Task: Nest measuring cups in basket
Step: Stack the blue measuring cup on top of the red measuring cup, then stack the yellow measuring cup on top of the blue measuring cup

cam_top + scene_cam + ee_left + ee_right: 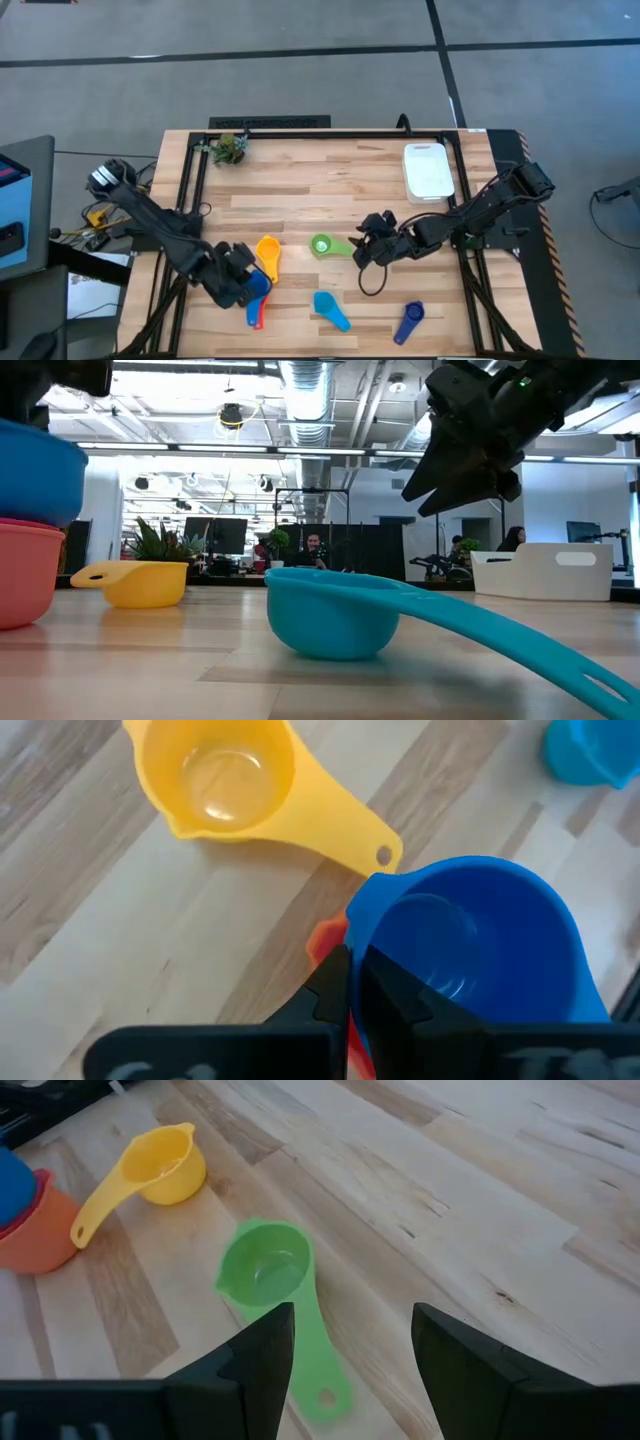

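My left gripper (238,268) is near the table's near-left part, shut on a blue measuring cup (470,940). That cup sits directly over a red-orange cup (25,575); whether it rests in it I cannot tell. The yellow cup (268,250) stands just beyond them. My right gripper (368,243) is open and hovers above the green cup's handle (320,1380), one finger on either side, touching nothing. The green cup (324,244), a teal cup (330,308) and a dark blue cup (410,320) lie on the wood. The white basket (427,170) sits far right. My left gripper holds the blue cup by its rim wall (358,925), on the side nearest the wrist. One finger (400,1005) is inside the bowl and the other (330,990) outside. The fingers come from above, slanting down. The cup is upright, mouth up, over the red-orange cup (325,940).
A small green plant (230,148) stands at the far-left corner. Black frame rails (190,190) run along the table's left and right sides. Bare wood lies between the green cup and the basket. People and desks show in the room beyond.
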Controlling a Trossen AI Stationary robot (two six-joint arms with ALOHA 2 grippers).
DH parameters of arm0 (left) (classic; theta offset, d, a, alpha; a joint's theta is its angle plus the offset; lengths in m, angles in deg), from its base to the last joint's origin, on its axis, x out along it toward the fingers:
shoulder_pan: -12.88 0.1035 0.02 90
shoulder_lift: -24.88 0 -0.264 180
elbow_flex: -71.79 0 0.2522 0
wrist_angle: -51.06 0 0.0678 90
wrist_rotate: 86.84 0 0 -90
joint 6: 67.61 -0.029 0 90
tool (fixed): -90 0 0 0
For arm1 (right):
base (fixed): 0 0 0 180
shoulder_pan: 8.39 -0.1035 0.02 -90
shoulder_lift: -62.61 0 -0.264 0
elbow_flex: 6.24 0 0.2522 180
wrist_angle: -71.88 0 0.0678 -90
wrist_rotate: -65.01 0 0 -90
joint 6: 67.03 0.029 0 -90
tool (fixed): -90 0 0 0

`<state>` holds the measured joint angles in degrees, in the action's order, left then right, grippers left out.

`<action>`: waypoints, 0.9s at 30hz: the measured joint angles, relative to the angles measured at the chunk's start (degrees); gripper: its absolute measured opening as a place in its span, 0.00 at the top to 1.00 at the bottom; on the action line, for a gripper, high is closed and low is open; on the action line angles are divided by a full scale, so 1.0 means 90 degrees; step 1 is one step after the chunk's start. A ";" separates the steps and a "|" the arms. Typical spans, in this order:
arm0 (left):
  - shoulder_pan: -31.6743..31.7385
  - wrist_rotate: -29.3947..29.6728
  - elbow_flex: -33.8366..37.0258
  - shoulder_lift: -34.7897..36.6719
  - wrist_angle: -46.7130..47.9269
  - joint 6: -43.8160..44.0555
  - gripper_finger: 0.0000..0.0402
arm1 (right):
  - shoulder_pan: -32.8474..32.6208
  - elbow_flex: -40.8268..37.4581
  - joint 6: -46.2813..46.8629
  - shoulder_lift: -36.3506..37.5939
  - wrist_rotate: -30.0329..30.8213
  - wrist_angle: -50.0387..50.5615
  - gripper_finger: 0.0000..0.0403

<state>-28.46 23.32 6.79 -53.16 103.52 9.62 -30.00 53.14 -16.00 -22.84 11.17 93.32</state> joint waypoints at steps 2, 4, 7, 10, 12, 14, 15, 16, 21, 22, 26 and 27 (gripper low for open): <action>0.0000 -0.0009 0.0000 -0.0120 0.0002 -0.0049 0.99 | -0.0004 0.0000 0.0000 0.0000 -0.0007 0.0000 0.44; 0.0001 -0.0159 0.0000 -0.0226 0.0051 0.0021 0.97 | -0.0015 0.0000 0.0000 0.0000 -0.0029 0.0000 0.44; -0.0001 -0.0373 0.0000 -0.0305 0.0045 0.0200 0.94 | -0.0015 0.0000 0.0007 0.0000 -0.0036 0.0000 0.44; -0.0019 -0.0425 0.0000 -0.0303 0.0041 0.0310 0.91 | -0.0015 0.0000 0.0007 0.0000 -0.0042 0.0000 0.44; -0.0019 -0.0425 0.0000 -0.0291 0.0041 0.0355 0.89 | -0.0015 0.0000 0.0010 0.0000 -0.0046 0.0000 0.44; -0.0019 -0.0425 0.0000 -0.0287 0.0040 0.0442 0.87 | -0.0015 0.0000 0.0009 0.0000 -0.0046 0.0000 0.44; -0.0019 -0.0425 0.0000 -0.0287 0.0040 0.0498 0.86 | -0.0015 -0.0002 0.0010 0.0000 -0.0046 0.0000 0.44; -0.0019 -0.0425 0.0000 -0.0287 0.0039 0.0584 0.85 | -0.0015 0.0000 0.0008 0.0000 -0.0046 -0.0001 0.44; -0.0033 -0.0645 0.0000 -0.0287 0.0036 0.0792 0.81 | -0.0015 0.0000 0.0009 0.0000 -0.0048 -0.0002 0.44; -0.0054 -0.0748 0.0000 -0.0287 0.0036 0.0806 0.81 | -0.0015 0.0000 0.0007 0.0000 -0.0048 -0.0002 0.44; -0.0263 -0.1137 0.0000 -0.0287 -0.0157 0.0668 0.81 | -0.0015 -0.0002 0.0007 0.0000 -0.0048 -0.0002 0.44; -0.0344 -0.1233 0.0000 -0.0287 -0.0271 0.0595 0.81 | -0.0015 0.0000 0.0007 0.0000 -0.0048 -0.0002 0.44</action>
<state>-31.56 12.22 6.79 -55.74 101.07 14.98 -30.13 53.14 -15.94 -22.84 10.74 93.30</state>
